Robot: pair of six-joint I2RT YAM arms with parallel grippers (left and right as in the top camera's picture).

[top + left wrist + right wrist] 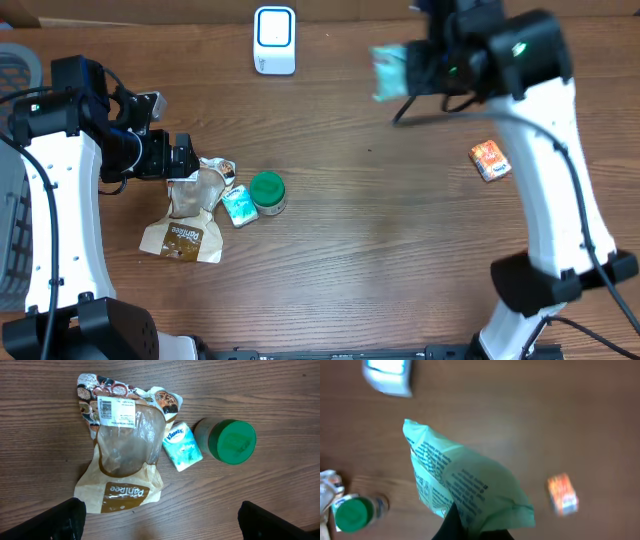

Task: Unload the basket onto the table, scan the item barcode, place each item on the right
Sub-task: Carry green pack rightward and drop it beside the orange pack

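- As seen from overhead, the clutter sits low left on the table (360,230). There is a bread bag (190,220), a tissue pack (239,205) at its right edge, and a green-lidded jar (268,192) just beside the pack.
- An orange box (490,160) lies alone at right, well apart. A grey basket (15,65) is at the far left edge.
- The scanner (274,38) stands at the top edge. The green packet (388,72) is held off the table to its right, blurred, in my right pincer (412,70). Only bare wood shows between scanner and packet.
- My left pincer (185,157) hangs over the top end of the bread bag.
- Left wrist: my left pincer (160,520) is spread wide, with its fingers (60,520) in the bottom corners. It grips nothing and touches nothing.
- Below it the bread bag (125,455) lies flat with its white barcode label (117,411) facing up. The tissue pack (182,446) touches the bag's right side, and the green-lidded jar (230,441) is just right of the pack.
- Right wrist: my right pincer (470,532) is clamped on the lower end of the green packet (465,485), with the packet standing up from the jaws. Printed text faces the camera, but I can't make out a barcode.
- Behind the packet, all blurred, are the scanner (387,375) at top left, the orange box (562,494) at lower right and the green-lidded jar (352,514) at bottom left.
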